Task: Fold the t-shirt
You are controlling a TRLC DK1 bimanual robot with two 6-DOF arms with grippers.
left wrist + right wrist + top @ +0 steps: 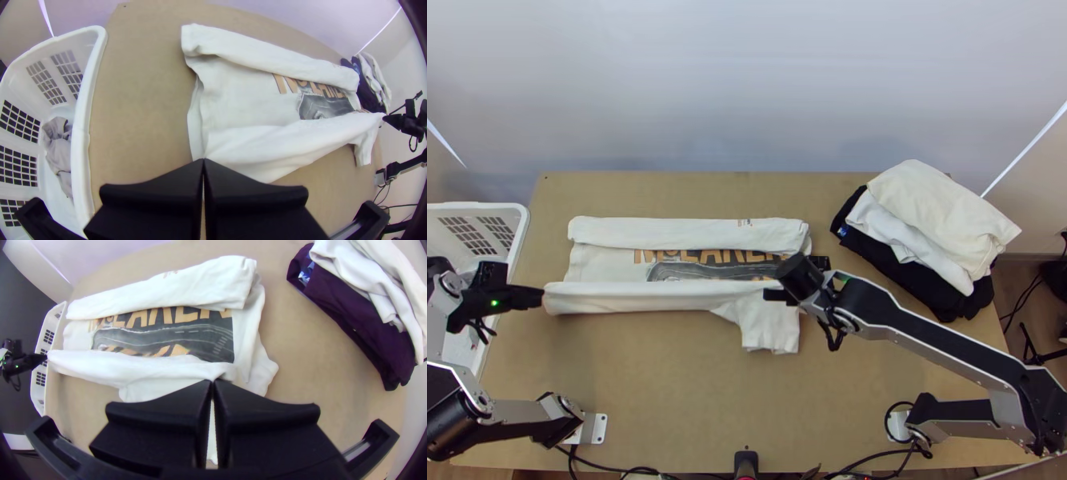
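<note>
Shirt: off-white soft-cloth t-shirt (607,270) with tan lettering and a dark road-like print, in the middle of the light wooden table (659,384), towards its left edge; long sides turned inward as rounded strips, one sleeve sticking out towards the near edge.
Left gripper (541,298): I have its black fingers pressed together, pinching the near strip's left end.
Right gripper (771,294): pinching that strip's other end; from above, my arm hides part of the print.
Basket: white plastic, grid-walled (520,232), cut off at left, crumpled grey cloth (58,144) inside.
Pile: cream and white cloths over dark fabric (939,212), far right corner.
</note>
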